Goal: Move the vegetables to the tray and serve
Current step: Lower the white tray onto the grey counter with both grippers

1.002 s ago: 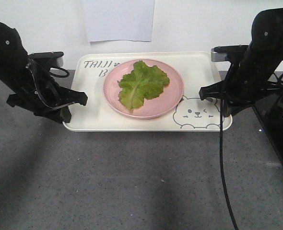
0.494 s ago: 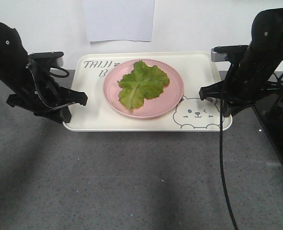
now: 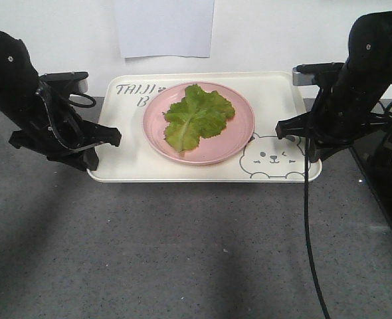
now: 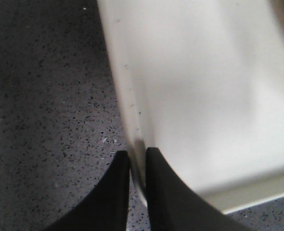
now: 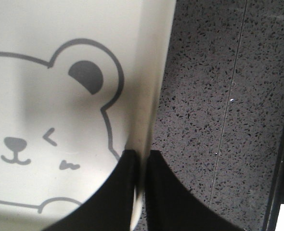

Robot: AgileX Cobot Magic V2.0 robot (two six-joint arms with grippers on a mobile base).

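Note:
The vegetables (image 3: 197, 116), a green ruffled lettuce leaf, lie on a round pink plate (image 3: 239, 136) that stands on the cream tray (image 3: 126, 166). The tray carries a grey winking bear face (image 3: 272, 157) and lettering. My left gripper (image 3: 106, 141) is shut on the tray's left rim (image 4: 132, 120), one finger on each side of it. My right gripper (image 3: 290, 129) is shut on the tray's right rim (image 5: 149, 110), beside the bear's ear (image 5: 86, 76).
The tray is held up above a grey speckled counter (image 3: 196, 246) against a white wall. A sheet of paper (image 3: 164, 26) hangs on the wall behind. A black surface (image 3: 389, 179) lies at the far right. A black cable (image 3: 309, 232) hangs from the right arm.

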